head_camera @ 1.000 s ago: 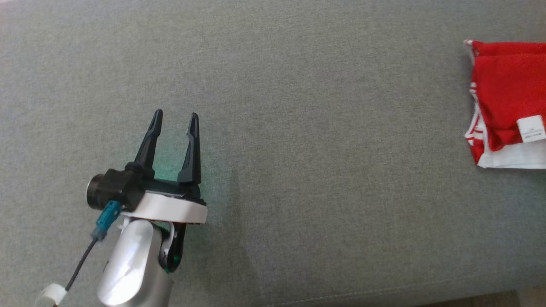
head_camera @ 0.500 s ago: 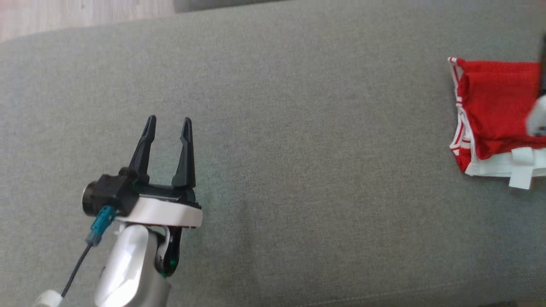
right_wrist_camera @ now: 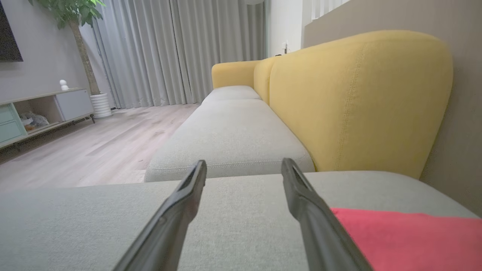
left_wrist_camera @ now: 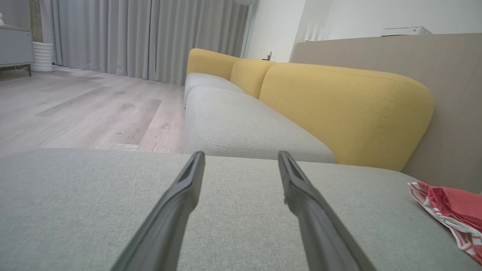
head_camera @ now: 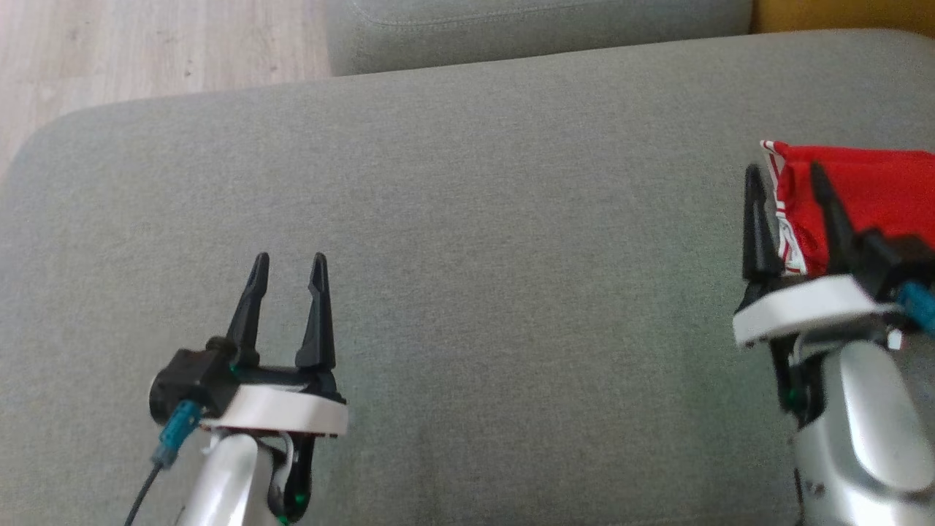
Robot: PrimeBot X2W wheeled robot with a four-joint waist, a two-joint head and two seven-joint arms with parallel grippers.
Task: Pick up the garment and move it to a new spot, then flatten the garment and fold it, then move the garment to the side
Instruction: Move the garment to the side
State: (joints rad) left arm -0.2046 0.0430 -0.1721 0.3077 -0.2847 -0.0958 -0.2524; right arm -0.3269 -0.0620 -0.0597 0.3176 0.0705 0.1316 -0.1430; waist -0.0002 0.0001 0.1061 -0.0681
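Rising into the lower right of the head view, the right gripper (head_camera: 784, 169) now shows whole, where half a second ago only a blur crossed the garment. The camera itself has also tipped up, so the shift of the cushion is no move of the things.

Nearest, both grippers point nearly level over the front part of the grey seat cushion (head_camera: 467, 219). The left gripper (head_camera: 290, 257) is spread wide with bare fabric between its fingers. The right one is just as wide and holds nothing. That reads as a let-go and a pull-back to rest.

Just beyond the right gripper, the red and white garment (head_camera: 869, 186) lies in a folded stack at the cushion's right end, running off the head view's right edge. One finger lines up with the cloth's left edge, the other crosses the red. The right wrist view puts the cloth to the right of the fingers, not between them. Whether anything touches I cannot tell. Folded and set aside like this, the job looks about finished.

Farther off are the next seat cushion (head_camera: 526, 29), the wooden floor (head_camera: 146, 44) and the yellow backrest (right_wrist_camera: 357, 101).
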